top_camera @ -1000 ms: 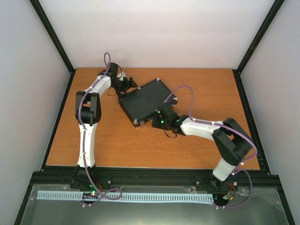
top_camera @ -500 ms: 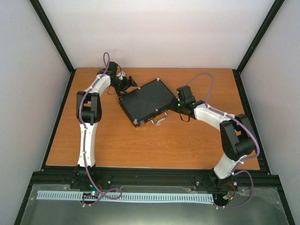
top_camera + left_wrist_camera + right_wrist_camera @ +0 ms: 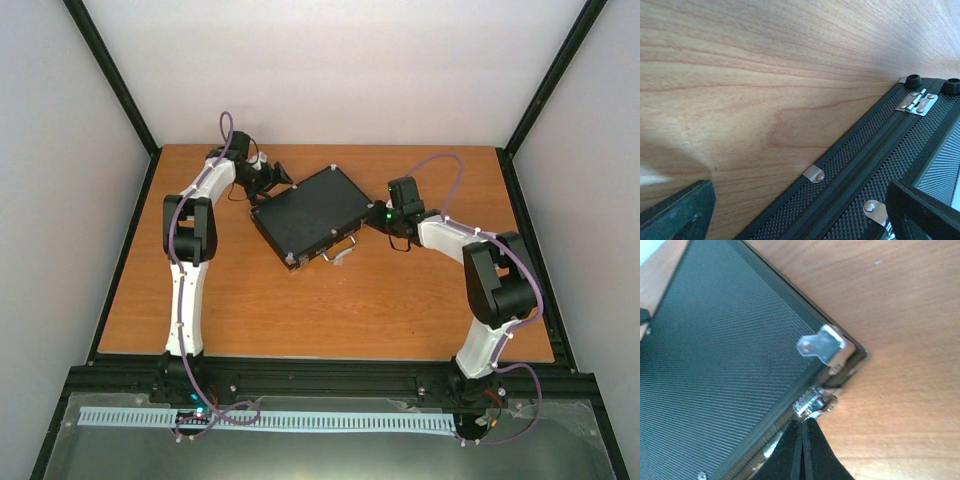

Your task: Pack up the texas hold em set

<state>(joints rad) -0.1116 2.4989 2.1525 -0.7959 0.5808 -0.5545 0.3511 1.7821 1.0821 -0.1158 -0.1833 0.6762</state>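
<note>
The black case (image 3: 310, 212) lies closed and skewed at the table's middle back, its silver handle (image 3: 340, 250) on the near edge. My left gripper (image 3: 268, 180) is open at the case's far left edge. In the left wrist view the gripper (image 3: 800, 215) straddles the hinge side of the case (image 3: 880, 165), with a silver hinge (image 3: 916, 102) ahead. My right gripper (image 3: 385, 216) is shut and empty at the case's right corner. In the right wrist view its closed tips (image 3: 802, 432) touch a silver latch (image 3: 815, 402) below the silver corner (image 3: 826, 347). No chips or card decks show.
The wooden table (image 3: 240, 300) is bounded by a black frame rail (image 3: 320, 375) at the near edge and white walls on the other sides. The right arm's elbow (image 3: 495, 280) stands over the table's right part.
My right gripper has swung from the case's near edge by the handle round to its right corner, uncovering the handle. The left arm has barely moved.
</note>
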